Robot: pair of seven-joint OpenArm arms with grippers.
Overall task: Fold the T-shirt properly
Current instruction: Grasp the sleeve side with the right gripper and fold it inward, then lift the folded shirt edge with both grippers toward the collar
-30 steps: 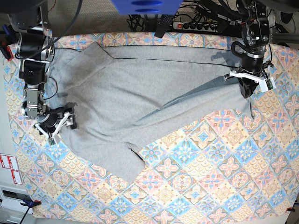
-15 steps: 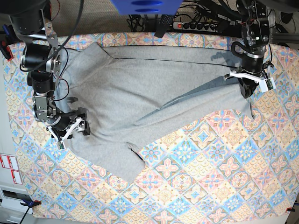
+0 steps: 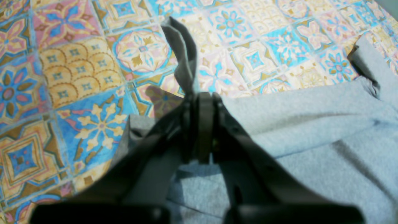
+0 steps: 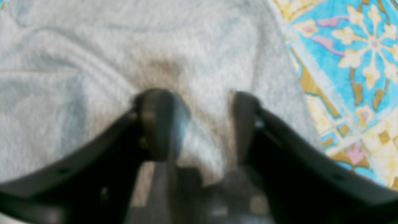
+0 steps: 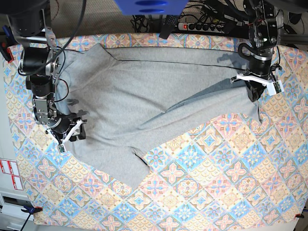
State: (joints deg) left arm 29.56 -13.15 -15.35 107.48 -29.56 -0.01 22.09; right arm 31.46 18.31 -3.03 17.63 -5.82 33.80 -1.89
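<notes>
The T-shirt [image 5: 144, 101] lay spread across the tablecloth [image 5: 231, 178]. Its three-o'clock edge was pinched by the left gripper [image 3: 200, 96]; at nine o'clock, cloth was straddled by the part-open right gripper [image 4: 202, 121]. A firm closure seemed needed before folding.

I see the table covered edge to edge by a tablecloth [image 5: 216, 183] printed in pastel diamonds of blue, pink, orange and cream flowers. Lying directly on it is the T-shirt [image 5: 144, 101], plain light grey, spread across the far half from the left side almost to the right edge. Its far edge runs nearly straight along the far side of the cloth. One part reaches toward the near side left of centre, ending in a sleeve-like flap [image 5: 130, 168]. The near and right portions of the tablecloth lie bare. From the left wrist view, the patterned cloth [image 3: 77, 77] shows beside the grey fabric [image 3: 311, 130].
</notes>
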